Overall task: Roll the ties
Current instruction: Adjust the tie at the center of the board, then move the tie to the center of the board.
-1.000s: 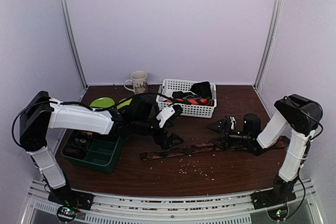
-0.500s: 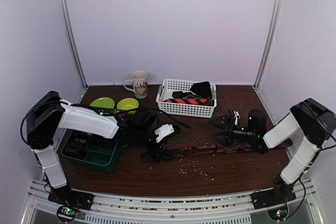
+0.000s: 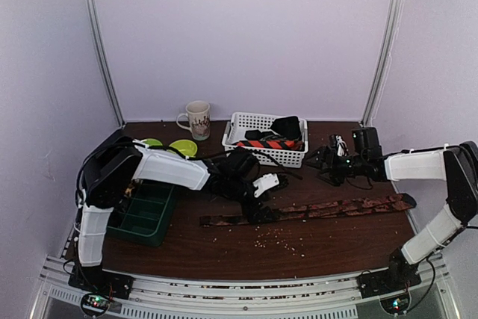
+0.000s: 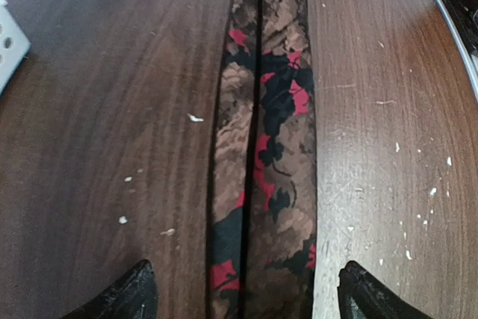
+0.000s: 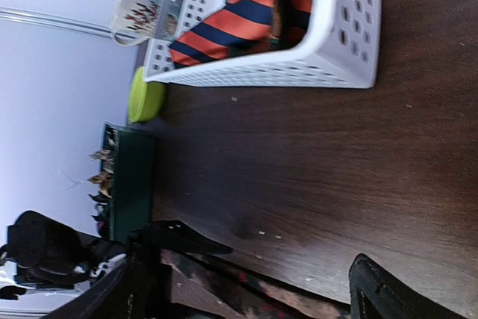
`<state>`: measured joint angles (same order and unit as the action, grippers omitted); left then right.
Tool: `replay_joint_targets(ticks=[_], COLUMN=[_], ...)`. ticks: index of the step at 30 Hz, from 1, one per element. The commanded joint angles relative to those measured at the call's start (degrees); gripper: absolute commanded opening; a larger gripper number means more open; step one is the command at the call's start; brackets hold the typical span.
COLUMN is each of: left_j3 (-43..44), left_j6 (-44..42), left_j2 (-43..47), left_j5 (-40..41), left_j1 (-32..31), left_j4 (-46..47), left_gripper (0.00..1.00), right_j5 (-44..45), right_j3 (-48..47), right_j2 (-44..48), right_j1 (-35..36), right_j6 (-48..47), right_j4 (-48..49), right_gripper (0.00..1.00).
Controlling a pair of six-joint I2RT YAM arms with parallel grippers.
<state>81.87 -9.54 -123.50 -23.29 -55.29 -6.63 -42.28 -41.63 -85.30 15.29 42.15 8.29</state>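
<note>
My left gripper is spread wide over the patterned tie, one fingertip on each side of the cloth, and it has hold of nothing. From my wrist I see the tie run straight away from me between the two tips. It is brown with red and black blotches, folded along its length so that a dark seam line runs up its middle. It lies flat and unrolled on the table. From above it stretches across the middle of the table, and I stand over it near its left end, while its wide end lies far off to the right. Whether my tips touch the wood I cannot tell. My right gripper also stands wide open and empty. It hangs above the table behind the tie, just right of the white basket and turned toward it. In the basket lies a striped tie, orange-red and navy, with a dark bundle behind it that may be another tie; it is too small to be sure. A mug stands left of the basket near the back wall, a green bowl sits just in front of the mug, and a green bin stands at the left edge. Pale crumbs are scattered on the wood in front of the tie.
</note>
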Motion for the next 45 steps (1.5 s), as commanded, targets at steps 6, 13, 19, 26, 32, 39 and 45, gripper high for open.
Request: replay_joint_targets(ticks=[6, 13, 19, 26, 32, 39, 45], left_j3=[6.34, 5.46, 4.59, -4.12, -22.41, -31.99, -35.96], left_j6=[-2.27, -2.72, -2.26, -0.01, 3.92, 2.16, 3.43], left_j2=[-6.76, -6.21, -5.59, 4.24, 23.00, 33.93, 36.94], left_j5=[1.44, -0.81, 0.37, 3.51, 4.74, 13.18, 12.77], left_j1=[-3.60, -3.69, -3.69, -3.24, 0.89, 1.80, 3.35], left_j4=[-4.68, -5.60, -5.78, -0.38, 5.98, -6.81, -9.42], left_gripper=[0.80, 0.43, 0.37, 0.73, 0.98, 0.98, 0.92], right_j5=[10.93, 10.37, 10.23, 6.48, 2.50, 0.29, -1.29], right_j3=[-6.66, -3.56, -0.94, -0.25, -0.34, -1.16, -2.56], right_j2=[-3.45, -5.86, -3.68, 2.54, 6.28, 4.74, -2.41], right_j1=[-1.05, -1.06, -1.03, 0.43, 4.27, 12.71, 21.01], right_j6=[-19.45, -19.61, -19.03, -15.95, -11.03, -5.72, 1.98], right_j4=[-24.13, -23.39, -22.57, -18.77, -14.25, -5.82, 6.06], right_gripper=[0.87, 0.73, 0.73, 0.74, 0.82, 0.97, 0.86])
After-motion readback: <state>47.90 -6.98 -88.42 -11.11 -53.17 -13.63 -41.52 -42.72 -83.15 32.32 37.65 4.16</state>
